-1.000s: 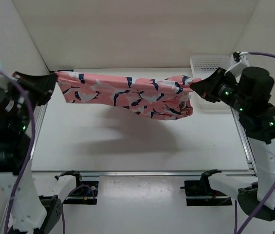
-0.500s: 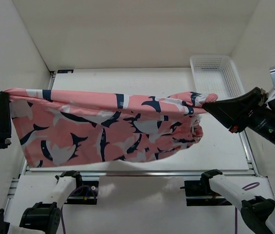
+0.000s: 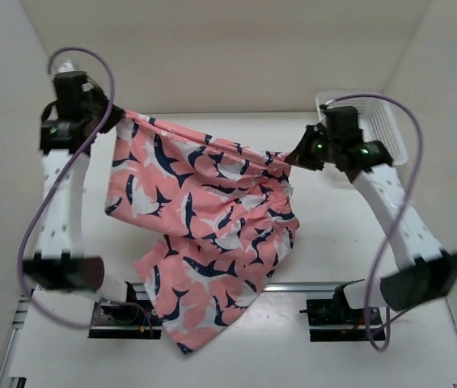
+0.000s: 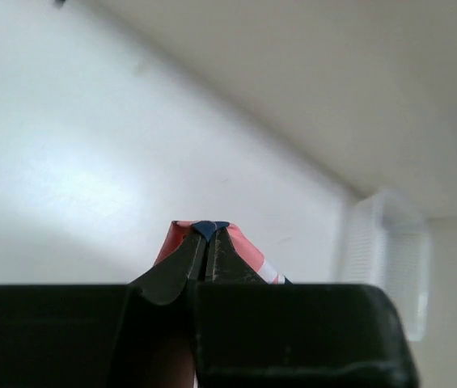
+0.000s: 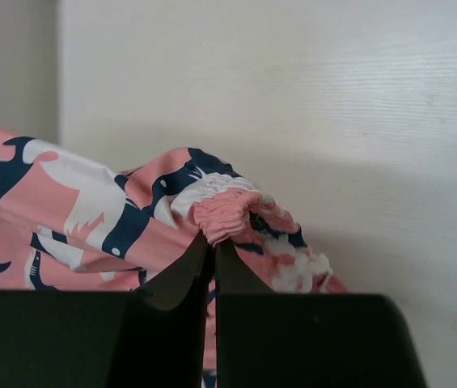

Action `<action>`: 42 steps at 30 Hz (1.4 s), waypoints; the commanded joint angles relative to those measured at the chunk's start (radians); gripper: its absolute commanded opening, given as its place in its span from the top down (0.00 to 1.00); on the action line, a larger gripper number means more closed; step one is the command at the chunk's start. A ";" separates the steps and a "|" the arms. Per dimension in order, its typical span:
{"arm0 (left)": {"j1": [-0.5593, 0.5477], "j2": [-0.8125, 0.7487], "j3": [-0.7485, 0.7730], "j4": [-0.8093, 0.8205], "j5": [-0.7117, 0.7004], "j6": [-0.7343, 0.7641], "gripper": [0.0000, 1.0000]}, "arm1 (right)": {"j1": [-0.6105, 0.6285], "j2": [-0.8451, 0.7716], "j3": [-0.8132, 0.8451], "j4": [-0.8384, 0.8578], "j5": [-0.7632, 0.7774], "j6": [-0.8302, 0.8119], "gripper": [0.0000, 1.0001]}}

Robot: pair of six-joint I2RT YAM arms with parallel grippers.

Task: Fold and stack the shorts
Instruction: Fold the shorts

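Note:
The salmon-pink shorts [image 3: 204, 218] with navy-and-white shark shapes hang in the air between both arms, their top edge stretched across and the rest drooping toward the near table edge. My left gripper [image 3: 117, 121] is shut on the top left corner of the shorts [image 4: 248, 252]. My right gripper [image 3: 291, 158] is shut on the gathered elastic waist of the shorts [image 5: 224, 212] at the top right. In the left wrist view my gripper [image 4: 209, 237] pinches a navy bit of fabric. In the right wrist view my gripper [image 5: 213, 244] pinches the pink ruffled band.
A white mesh basket [image 3: 382, 121] stands at the back right corner of the white table [image 3: 341, 234], also blurred in the left wrist view [image 4: 386, 267]. White walls enclose the table on three sides. The arm bases and rail [image 3: 325, 287] run along the near edge.
Both arms have swung back over the table and the shorts, held spread wide near the camera before, now hang lower and longer from the same two pinched corners.

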 commanded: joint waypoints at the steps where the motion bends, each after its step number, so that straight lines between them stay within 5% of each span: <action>1: 0.071 0.120 -0.006 0.061 -0.057 0.028 0.90 | -0.047 0.164 -0.028 0.103 0.167 -0.060 1.00; 8: 0.103 0.500 0.233 0.061 -0.006 0.071 0.90 | -0.116 0.617 0.195 0.174 0.089 0.001 1.00; 14: 0.129 0.626 0.451 0.027 0.067 0.091 0.90 | -0.116 0.745 0.389 0.174 0.042 0.038 1.00; 18: 0.119 0.552 0.417 0.004 0.118 0.119 0.90 | -0.126 0.743 0.401 0.174 0.022 0.038 1.00; 29: 0.022 -0.097 -0.482 -0.007 0.254 0.151 0.90 | -0.169 0.526 0.076 0.164 -0.029 -0.003 1.00; 42: -0.085 -0.515 -1.054 -0.056 0.279 -0.016 0.90 | -0.169 0.175 -0.401 0.193 0.057 -0.022 1.00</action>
